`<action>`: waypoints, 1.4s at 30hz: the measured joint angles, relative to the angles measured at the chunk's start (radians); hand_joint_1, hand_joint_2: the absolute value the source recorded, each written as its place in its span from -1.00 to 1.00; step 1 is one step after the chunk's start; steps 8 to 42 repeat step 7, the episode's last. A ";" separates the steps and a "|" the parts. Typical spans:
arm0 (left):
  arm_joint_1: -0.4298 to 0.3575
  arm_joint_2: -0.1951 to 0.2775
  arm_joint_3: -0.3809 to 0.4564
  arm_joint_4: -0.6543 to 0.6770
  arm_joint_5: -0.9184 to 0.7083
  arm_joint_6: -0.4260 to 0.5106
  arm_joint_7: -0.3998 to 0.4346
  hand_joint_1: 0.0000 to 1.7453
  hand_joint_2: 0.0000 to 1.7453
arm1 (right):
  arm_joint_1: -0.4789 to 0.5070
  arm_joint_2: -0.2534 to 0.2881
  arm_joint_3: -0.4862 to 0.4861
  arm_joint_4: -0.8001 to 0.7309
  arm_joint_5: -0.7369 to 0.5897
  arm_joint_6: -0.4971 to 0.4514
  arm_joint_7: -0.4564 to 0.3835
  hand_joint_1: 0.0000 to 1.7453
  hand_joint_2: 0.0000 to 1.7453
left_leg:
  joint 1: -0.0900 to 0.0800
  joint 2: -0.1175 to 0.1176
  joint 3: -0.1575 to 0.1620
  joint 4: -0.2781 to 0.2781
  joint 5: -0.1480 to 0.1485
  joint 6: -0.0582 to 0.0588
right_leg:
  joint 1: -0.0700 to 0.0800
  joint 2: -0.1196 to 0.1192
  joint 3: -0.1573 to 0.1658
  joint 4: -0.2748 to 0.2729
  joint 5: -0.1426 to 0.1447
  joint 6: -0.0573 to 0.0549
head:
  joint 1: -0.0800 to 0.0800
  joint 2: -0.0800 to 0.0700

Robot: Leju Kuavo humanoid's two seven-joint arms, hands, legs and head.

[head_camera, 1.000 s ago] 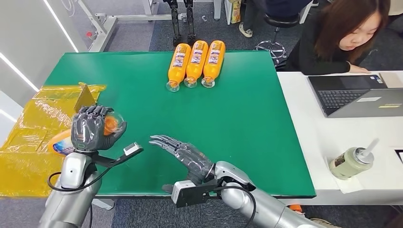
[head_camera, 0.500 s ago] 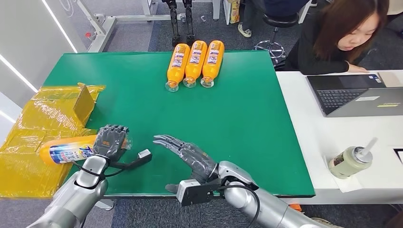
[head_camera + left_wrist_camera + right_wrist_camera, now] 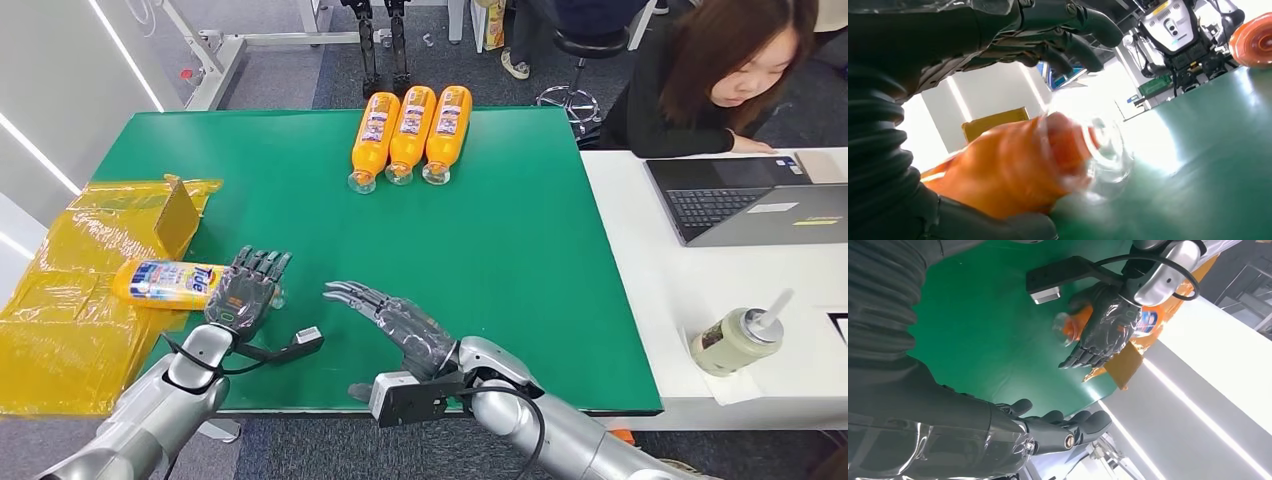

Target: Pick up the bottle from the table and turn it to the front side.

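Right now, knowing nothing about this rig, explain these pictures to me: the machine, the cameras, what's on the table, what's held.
It is a humanoid robot with two silver arms. The wide picture looks down from its head; the other two come from cameras at its wrists. On the green table lie three orange bottles in a row. The left hand lies over the cap end of another bottle, fingers stretched; whether it grips is unclear. The right hand hovers open, holding nothing.

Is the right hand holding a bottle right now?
No. In the head view the right hand hovers over the green table with fingers spread and nothing in it.
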 joint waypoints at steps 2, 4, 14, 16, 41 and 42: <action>-0.001 0.000 0.000 0.000 0.003 0.008 -0.005 -1.00 1.00 | 0.000 0.000 0.000 0.000 0.000 -0.003 0.000 -1.00 1.00 | 0.000 0.000 0.000 0.000 0.000 0.000 | 0.000 0.000 0.000 0.000 0.000 0.000 | 0.000 0.000; -0.001 0.000 0.000 0.000 0.008 0.016 -0.008 -1.00 1.00 | 0.000 0.000 0.000 0.000 0.000 -0.006 0.000 -1.00 1.00 | 0.000 0.000 0.000 0.000 0.000 0.000 | 0.000 0.000 0.000 0.000 0.000 0.000 | 0.000 0.000; 0.000 -0.001 0.002 0.000 0.018 0.047 -0.021 -1.00 1.00 | 0.002 0.000 0.000 0.000 0.001 -0.013 0.001 -1.00 1.00 | 0.000 0.000 0.000 0.000 0.000 0.000 | 0.000 0.000 0.000 0.000 0.000 0.000 | 0.000 0.000; 0.000 -0.001 0.002 0.000 0.018 0.047 -0.021 -1.00 1.00 | 0.002 0.000 0.000 0.000 0.001 -0.013 0.001 -1.00 1.00 | 0.000 0.000 0.000 0.000 0.000 0.000 | 0.000 0.000 0.000 0.000 0.000 0.000 | 0.000 0.000; 0.000 -0.001 0.002 0.000 0.018 0.047 -0.021 -1.00 1.00 | 0.002 0.000 0.000 0.000 0.001 -0.013 0.001 -1.00 1.00 | 0.000 0.000 0.000 0.000 0.000 0.000 | 0.000 0.000 0.000 0.000 0.000 0.000 | 0.000 0.000; 0.000 -0.001 0.002 0.000 0.018 0.047 -0.021 -1.00 1.00 | 0.002 0.000 0.000 0.000 0.001 -0.013 0.001 -1.00 1.00 | 0.000 0.000 0.000 0.000 0.000 0.000 | 0.000 0.000 0.000 0.000 0.000 0.000 | 0.000 0.000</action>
